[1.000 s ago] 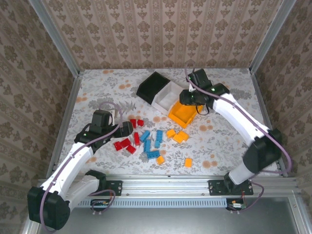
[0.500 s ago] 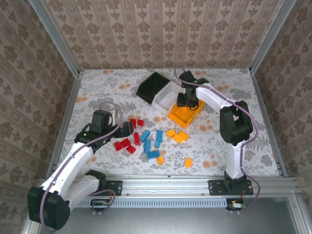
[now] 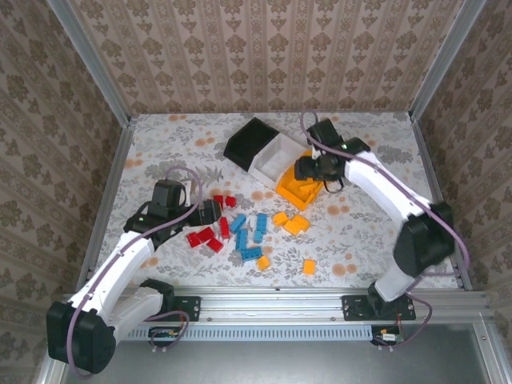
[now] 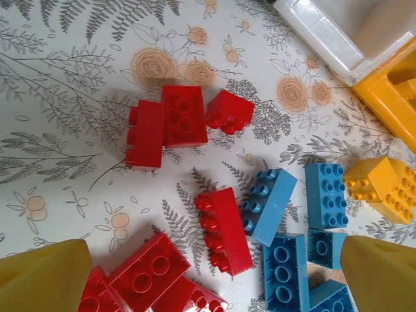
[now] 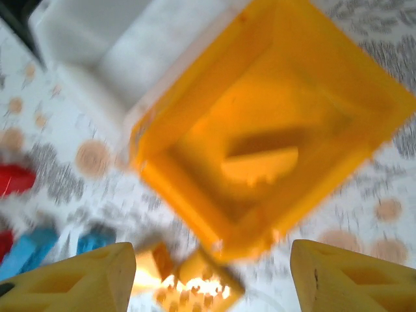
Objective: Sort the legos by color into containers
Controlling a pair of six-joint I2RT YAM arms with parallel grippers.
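Note:
Red legos (image 3: 205, 237), blue legos (image 3: 249, 236) and orange legos (image 3: 291, 222) lie loose in front of three containers in a row: black (image 3: 242, 144), white (image 3: 268, 164) and orange (image 3: 283, 193). My left gripper (image 3: 210, 212) hangs open over the red pile. In the left wrist view that gripper (image 4: 211, 276) straddles a red brick (image 4: 224, 229) lying on its side, with blue bricks (image 4: 284, 270) to its right. My right gripper (image 3: 309, 168) hovers over the orange container (image 5: 188, 166). In the blurred right wrist view it (image 5: 211, 279) is open and holds nothing. An orange brick (image 5: 260, 164) lies inside that container.
Patterned walls and metal rails close in the floral tabletop (image 3: 360, 232). Two single orange bricks (image 3: 309, 266) lie near the front edge. The white container's corner (image 4: 325, 32) and the orange one's edge (image 4: 398, 97) show at the left wrist view's upper right.
The right arm's elbow swung inward and back out while its gripper stayed over the orange container. The left gripper crept slightly right over the red bricks.

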